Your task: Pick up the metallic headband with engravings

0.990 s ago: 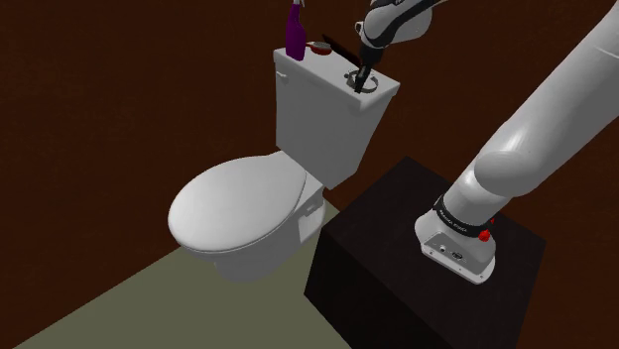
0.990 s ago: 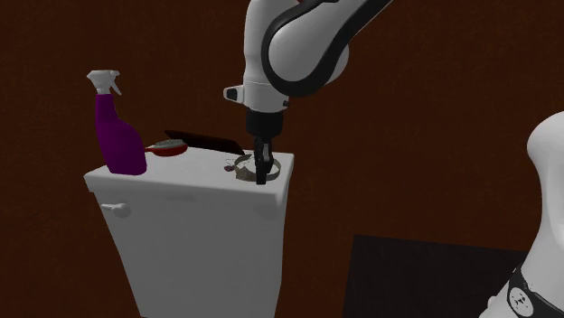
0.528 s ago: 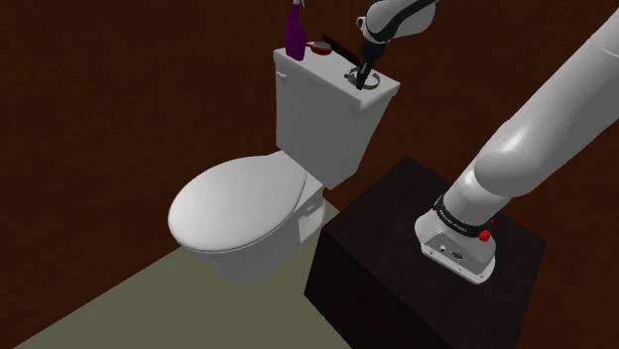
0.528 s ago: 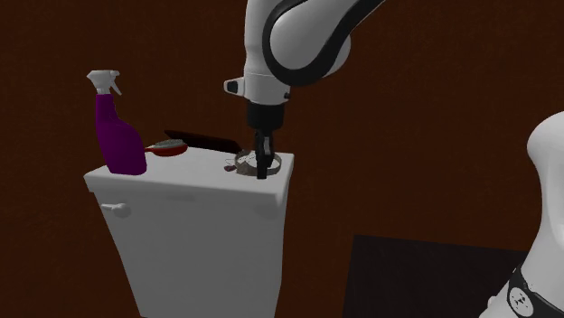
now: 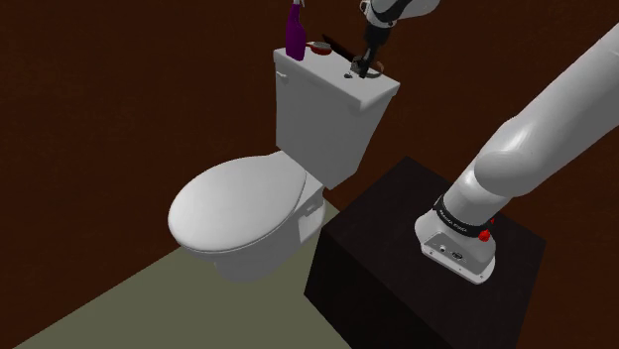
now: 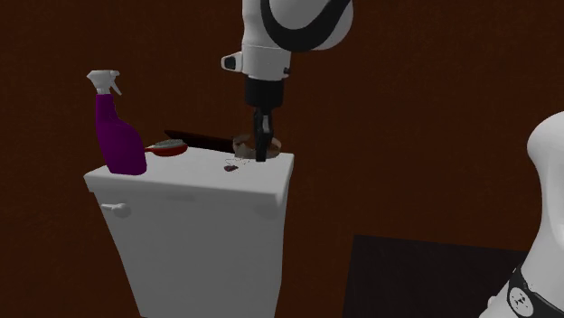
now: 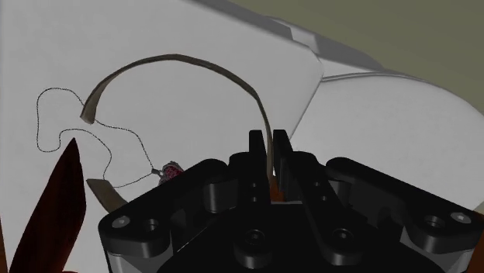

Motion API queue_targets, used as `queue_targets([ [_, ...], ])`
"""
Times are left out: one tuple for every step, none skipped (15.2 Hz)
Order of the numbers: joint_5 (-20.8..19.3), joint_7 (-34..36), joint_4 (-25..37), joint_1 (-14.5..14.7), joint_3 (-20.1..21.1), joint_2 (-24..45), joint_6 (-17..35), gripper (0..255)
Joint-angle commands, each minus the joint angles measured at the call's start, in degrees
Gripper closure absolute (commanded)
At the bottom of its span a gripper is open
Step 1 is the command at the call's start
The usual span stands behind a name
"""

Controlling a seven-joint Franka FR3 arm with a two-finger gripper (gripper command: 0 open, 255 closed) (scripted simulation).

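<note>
The metallic headband [image 7: 229, 74] is clasped between the fingers of the gripper [image 7: 271, 144] and held just above the tank lid [image 6: 185, 181], near its rear edge. Little room is left around it, but the purple spray bottle [image 6: 120, 137] stands well apart. Half a second earlier the headband was lying on the lid.

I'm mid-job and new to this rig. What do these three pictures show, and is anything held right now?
The machine is one white robot arm fixed on a dark box beside a white toilet. The shoulder view looks down from beside that box. The second exterior view faces the toilet's tank. The wrist view rides on the hand and looks along its black tool. On the tank lid are a purple spray bottle, a red brush and a thin chain with a pink pendant. The tool's two fingers are shut on the curved headband.
</note>
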Motion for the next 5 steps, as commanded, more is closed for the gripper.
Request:
queue_targets([
  [-0.12, 0.02, 0.91, 0.0, 0.1, -0.79, -1.71, 255],
  [-0.16, 0.03, 1.38, 0.0, 0.16, -1.13, -2.51, 255],
  [-0.2, 0.04, 1.86, 0.01, 0.21, -1.45, -3.3, 255],
  [-0.21, 0.04, 1.92, 0.01, 0.22, -1.51, -3.43, 255],
  [-0.2, 0.04, 1.93, 0.01, 0.22, -1.5, -3.42, 255],
])
